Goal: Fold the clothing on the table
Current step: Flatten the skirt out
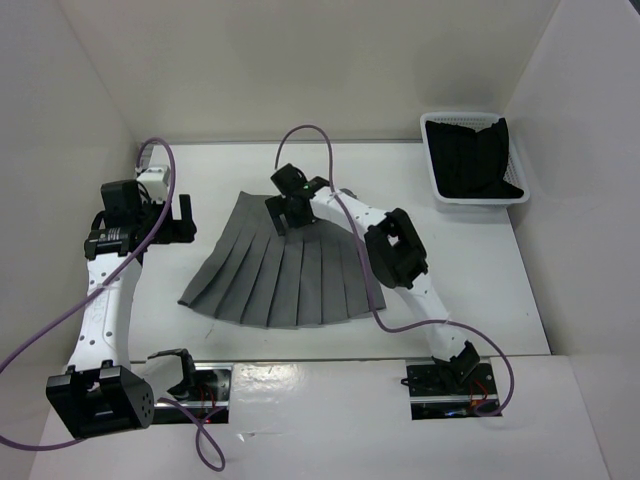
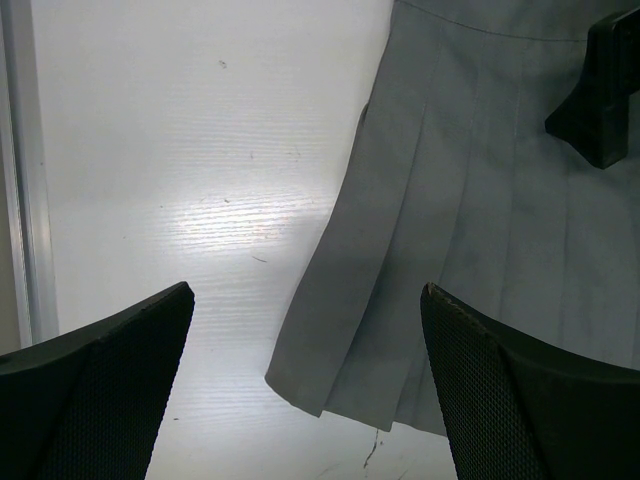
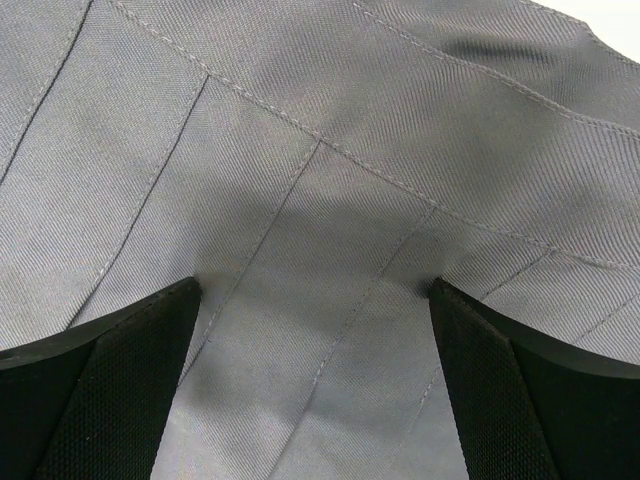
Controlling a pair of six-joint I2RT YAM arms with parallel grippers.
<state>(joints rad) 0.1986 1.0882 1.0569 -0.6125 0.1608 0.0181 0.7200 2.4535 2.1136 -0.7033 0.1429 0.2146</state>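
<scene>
From above, the grey skirt (image 1: 285,275) lies fanned out flat in the middle of the white table (image 1: 480,290), narrow end away from the arms. The right gripper (image 1: 290,212) sits over that narrow end; the left gripper (image 1: 172,222) hangs just off the skirt's left side. A white mesh basket (image 1: 445,195) holding black cloth (image 1: 480,160) stands at the far right corner. In the left wrist view, the fingers stand wide apart above bare table, with the skirt's left edge and hem corner ahead, nothing held. In the right wrist view, the jaws are spread wide and their tips dimple the pleated fabric without clamping it.
</scene>
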